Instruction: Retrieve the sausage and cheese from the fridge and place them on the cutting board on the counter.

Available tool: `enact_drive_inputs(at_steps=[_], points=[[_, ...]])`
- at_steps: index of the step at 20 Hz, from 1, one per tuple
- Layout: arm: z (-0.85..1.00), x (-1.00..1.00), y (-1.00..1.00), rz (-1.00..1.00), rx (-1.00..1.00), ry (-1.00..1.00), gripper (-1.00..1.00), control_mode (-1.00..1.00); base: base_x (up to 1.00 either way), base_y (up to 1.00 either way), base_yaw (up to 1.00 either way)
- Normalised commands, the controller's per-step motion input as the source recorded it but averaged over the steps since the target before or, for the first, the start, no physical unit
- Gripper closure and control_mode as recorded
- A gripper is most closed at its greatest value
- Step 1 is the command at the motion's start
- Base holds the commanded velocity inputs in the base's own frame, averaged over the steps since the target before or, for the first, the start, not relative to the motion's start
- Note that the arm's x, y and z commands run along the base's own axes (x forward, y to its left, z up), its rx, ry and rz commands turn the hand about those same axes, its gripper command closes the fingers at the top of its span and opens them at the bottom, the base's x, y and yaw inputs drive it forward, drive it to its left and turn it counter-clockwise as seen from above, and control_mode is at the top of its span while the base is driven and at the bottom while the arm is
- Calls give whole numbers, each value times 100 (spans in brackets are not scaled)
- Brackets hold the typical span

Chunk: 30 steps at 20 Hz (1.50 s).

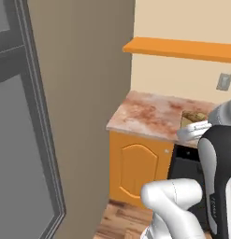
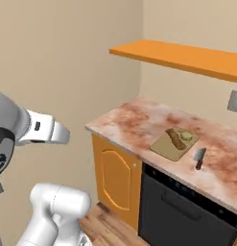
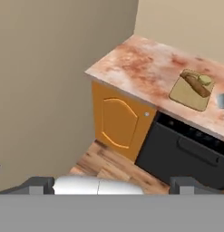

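Note:
On the marbled counter (image 2: 134, 120) lies the tan cutting board (image 2: 170, 145). The reddish-brown sausage (image 2: 176, 139) and the pale yellow cheese (image 2: 187, 136) rest on the board, side by side. In the hand view the board (image 3: 188, 93) sits far off at the upper right, with the sausage (image 3: 195, 84) and cheese (image 3: 205, 80) on it. My gripper (image 3: 112, 186) is open, its fingertips (image 3: 41, 185) wide apart with nothing held, well back from the counter and above the floor. A grey window (image 1: 23, 154) stands at the left of the left base view.
A knife (image 2: 200, 157) lies on the counter just right of the board. Under the counter are an orange cabinet door (image 2: 115, 180) and a black dishwasher front (image 2: 187, 214). An orange wall shelf (image 2: 177, 55) hangs above. A tan wall stands to the left.

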Motion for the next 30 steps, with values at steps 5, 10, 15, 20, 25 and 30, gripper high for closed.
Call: enact_drive_inputs(at_steps=[5, 10, 15, 20, 25, 30], points=[[0, 0, 0, 0, 0, 0, -100, 100, 0, 0, 100], [0, 0, 0, 0, 0, 0, -100, 100, 0, 0, 100], [0, 0, 0, 0, 0, 0, -100, 100, 0, 0, 100], [0, 0, 0, 0, 0, 0, -100, 100, -1, 13, 100], [0, 0, 0, 0, 0, 0, -100, 100, 0, 47, 98], [0, 0, 0, 0, 0, 0, -100, 100, 0, 72, 92]])
